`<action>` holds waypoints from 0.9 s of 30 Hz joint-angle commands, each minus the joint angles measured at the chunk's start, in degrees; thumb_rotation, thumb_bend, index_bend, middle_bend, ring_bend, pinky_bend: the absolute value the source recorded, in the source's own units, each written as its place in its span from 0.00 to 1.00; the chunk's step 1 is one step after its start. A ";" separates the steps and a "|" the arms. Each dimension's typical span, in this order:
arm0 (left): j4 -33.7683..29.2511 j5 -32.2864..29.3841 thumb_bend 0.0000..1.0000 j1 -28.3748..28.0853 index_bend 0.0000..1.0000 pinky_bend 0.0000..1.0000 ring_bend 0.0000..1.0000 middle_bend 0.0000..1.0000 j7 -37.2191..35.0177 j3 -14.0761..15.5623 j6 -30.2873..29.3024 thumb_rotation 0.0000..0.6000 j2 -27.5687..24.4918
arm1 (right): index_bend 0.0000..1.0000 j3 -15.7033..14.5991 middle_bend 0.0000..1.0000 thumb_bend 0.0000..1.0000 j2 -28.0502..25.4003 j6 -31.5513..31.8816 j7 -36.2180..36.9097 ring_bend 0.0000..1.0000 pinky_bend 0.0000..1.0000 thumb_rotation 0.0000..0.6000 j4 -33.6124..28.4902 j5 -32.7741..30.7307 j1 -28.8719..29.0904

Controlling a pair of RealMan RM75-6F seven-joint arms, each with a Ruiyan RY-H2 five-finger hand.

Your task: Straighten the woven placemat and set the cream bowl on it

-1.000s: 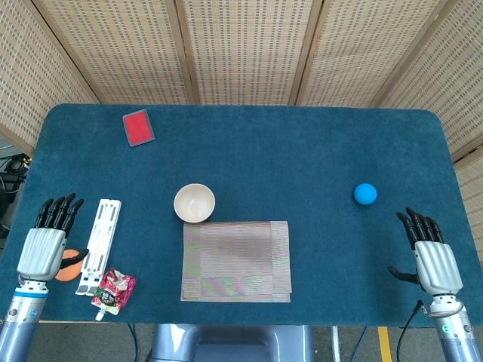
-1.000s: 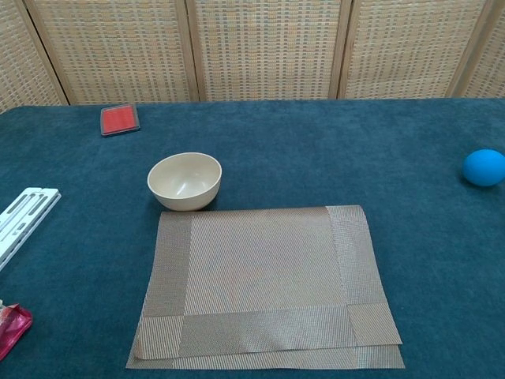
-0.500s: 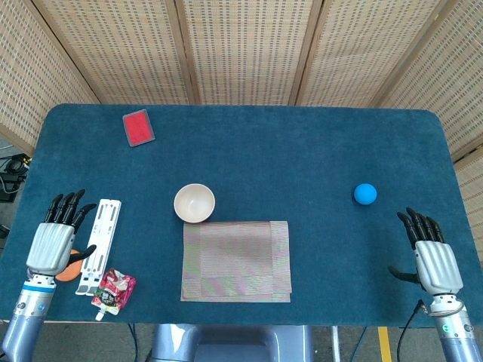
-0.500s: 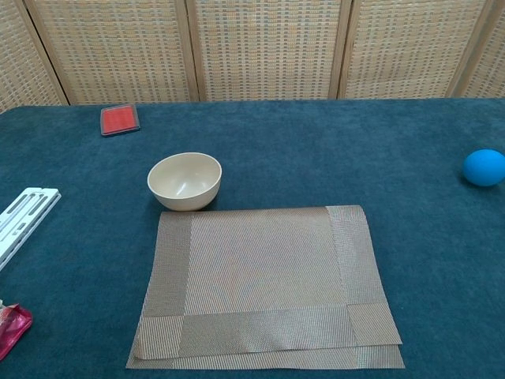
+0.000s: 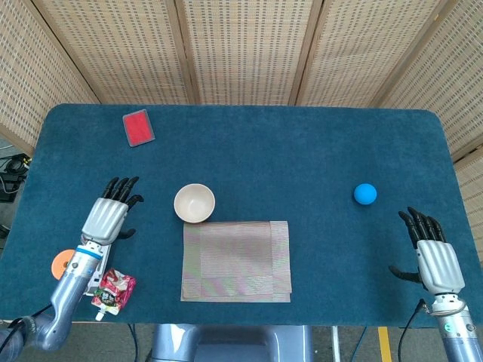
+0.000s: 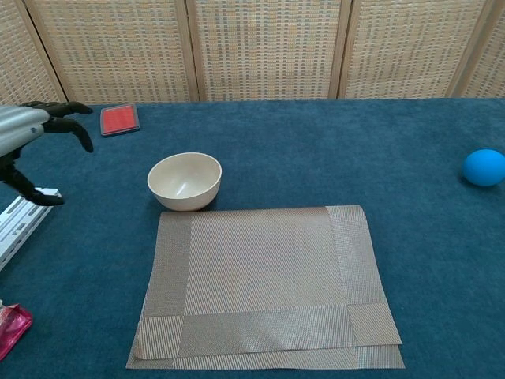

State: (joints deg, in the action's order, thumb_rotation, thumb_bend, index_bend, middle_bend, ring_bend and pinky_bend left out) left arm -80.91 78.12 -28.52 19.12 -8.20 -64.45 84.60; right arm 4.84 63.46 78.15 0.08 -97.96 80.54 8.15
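My left hand hangs over the blue cloth table with its dark fingers spread and nothing in it, to the left of the round cream bowl, and my right hand is also released with fingers apart near the table's right front corner. The cream bowl stands upright on the cloth, just beside the far left corner of the rectangular grey-brown woven placemat, which lies folded over itself so a second layer shows along its front and right edges. A blue ball lies well apart on the right, a flat red pad far on the left, and a white plastic strip under my left arm.
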 commanded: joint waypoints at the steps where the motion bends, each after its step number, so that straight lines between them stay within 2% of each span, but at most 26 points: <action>1: 1.76 -2.53 0.13 -3.79 0.33 0.00 0.00 0.00 4.74 -2.01 3.51 1.00 3.35 | 0.06 0.15 0.00 0.11 -0.28 -0.45 0.71 0.00 0.00 1.00 0.20 -0.36 0.12; 7: 3.28 -6.30 0.17 -7.94 0.36 0.00 0.00 0.00 10.07 -3.68 7.01 1.00 8.30 | 0.06 0.08 0.00 0.11 -0.73 -1.25 2.26 0.00 0.00 1.00 0.37 -0.33 0.36; 13: 4.81 -8.21 0.17 -11.35 0.39 0.00 0.00 0.00 14.30 -4.27 8.80 1.00 12.59 | 0.06 0.53 0.00 0.11 -1.53 -1.61 4.45 0.00 0.00 1.00 0.66 -1.01 0.38; 27: 11.42 -12.35 0.32 -16.40 0.57 0.00 0.00 0.00 19.00 -4.49 11.80 1.00 19.64 | 0.06 1.42 0.00 0.11 -2.75 -3.18 8.24 0.00 0.00 1.00 1.83 -2.69 0.80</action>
State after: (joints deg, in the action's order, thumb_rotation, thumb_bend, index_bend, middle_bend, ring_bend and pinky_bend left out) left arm -69.99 66.15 -44.58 37.99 -12.69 -52.92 103.80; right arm 6.24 60.73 75.02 8.26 -96.17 77.90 8.92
